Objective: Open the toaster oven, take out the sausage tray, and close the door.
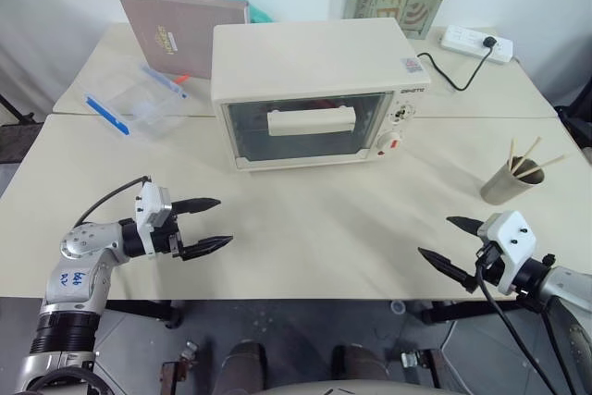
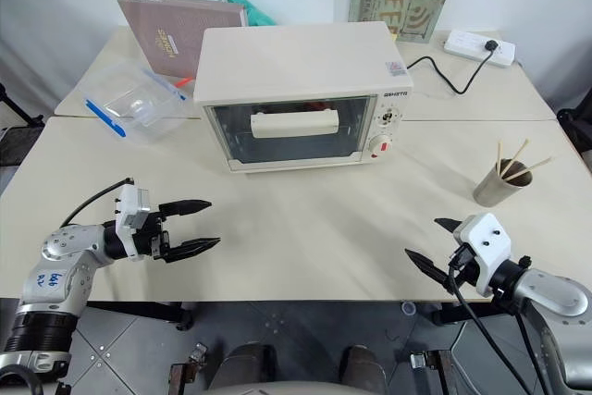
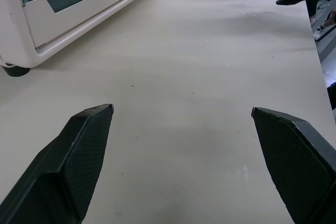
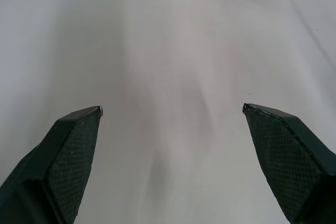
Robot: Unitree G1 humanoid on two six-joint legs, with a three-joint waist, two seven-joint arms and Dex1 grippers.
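Cream desk [image 1: 305, 228] with the shut toaster oven [image 1: 314, 90] near its back edge; left gripper [image 1: 199, 225] and right gripper [image 1: 450, 242], both released, risk pushing the oven backward when pulling the door [image 1: 305, 124] handle.

Toaster oven [image 1: 314, 62]: cream-white casing, small red button at lower right of its front. Door [image 1: 305, 125]: tinted glass, cream frame and bar handle. Table [image 1: 305, 228]: pale beige. Flat box [image 1: 180, 30], upper left: brown. Clear plastic box [image 1: 134, 104]: blue edge. Cup [image 1: 504, 182], right: silver-grey. Fingers [image 3: 79, 161]: black, cross-hatched pads.
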